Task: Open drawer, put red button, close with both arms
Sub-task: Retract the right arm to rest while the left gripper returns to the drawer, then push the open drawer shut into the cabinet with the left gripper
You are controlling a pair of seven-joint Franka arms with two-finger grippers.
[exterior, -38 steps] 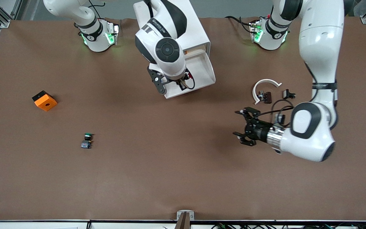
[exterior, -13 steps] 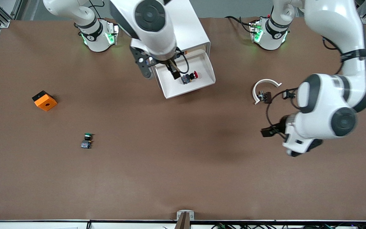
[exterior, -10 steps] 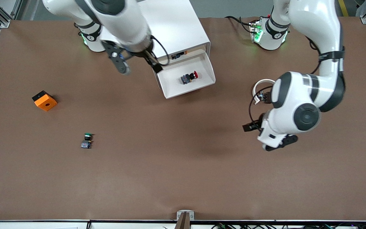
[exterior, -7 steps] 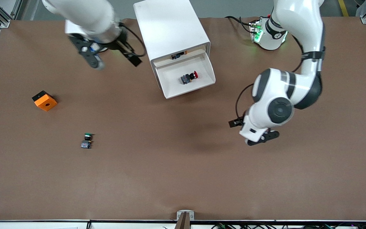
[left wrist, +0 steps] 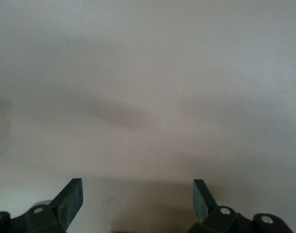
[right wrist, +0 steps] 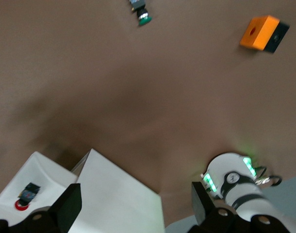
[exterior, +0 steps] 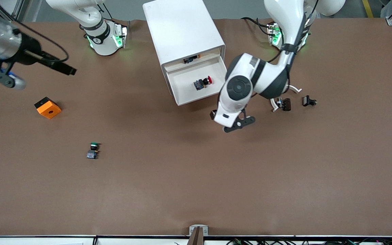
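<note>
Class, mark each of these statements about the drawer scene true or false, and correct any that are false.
1. The red button lies in the open drawer. True.
2. The left gripper grips the drawer's front edge. False: it is open and empty, over the table just in front of the drawer.
3. The green button is in the drawer as well. False: it lies on the table, nearer to the front camera than the orange block.
4. The right gripper is open and holds nothing. True.
5. The right gripper hangs over the drawer. False: it is up near the right arm's end of the table.
</note>
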